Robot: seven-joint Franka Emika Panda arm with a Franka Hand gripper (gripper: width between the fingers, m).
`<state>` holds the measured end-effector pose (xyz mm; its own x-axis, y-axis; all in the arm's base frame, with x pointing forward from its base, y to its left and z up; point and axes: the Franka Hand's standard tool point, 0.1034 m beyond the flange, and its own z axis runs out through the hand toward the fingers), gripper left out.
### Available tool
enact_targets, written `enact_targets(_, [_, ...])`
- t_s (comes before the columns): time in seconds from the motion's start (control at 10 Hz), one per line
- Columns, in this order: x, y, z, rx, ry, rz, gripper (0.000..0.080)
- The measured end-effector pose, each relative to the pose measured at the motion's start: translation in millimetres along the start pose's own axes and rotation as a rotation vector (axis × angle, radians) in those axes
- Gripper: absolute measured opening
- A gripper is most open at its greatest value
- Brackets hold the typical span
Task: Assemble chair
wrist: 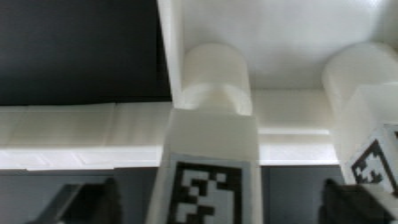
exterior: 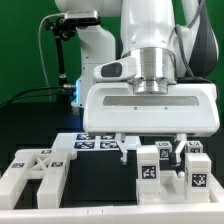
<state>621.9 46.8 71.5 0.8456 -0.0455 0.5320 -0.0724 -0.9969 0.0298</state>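
My pincer (wrist: 217, 205) hangs open above the black bench (exterior: 97, 192), its jaws standing wide on either side of an upright white leg (wrist: 214, 130), clear of it and holding nothing. That leg and a second leg (wrist: 365, 110) beside it belong to the chair (exterior: 150, 168), which stands directly below me, toward the exterior view's right. A flat cross-braced part (exterior: 35, 172) lies well apart at the left. I judge leg fitting is in hand; next calls for closing squarely on this leg, or lifting straight clear without tipping it.
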Motion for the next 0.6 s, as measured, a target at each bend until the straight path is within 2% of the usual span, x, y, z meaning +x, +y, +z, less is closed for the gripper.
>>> enact_targets(0.1, [0.0,0.0,0.0,0.0,0.0,0.0,0.0633])
enact_targets(0.5, [1.0,2.9,-1.0,0.002,-0.019,-0.002,0.0649])
enact_targets(0.6, [9.8,9.3,-11.2,0.017,-0.058,0.019,0.0649])
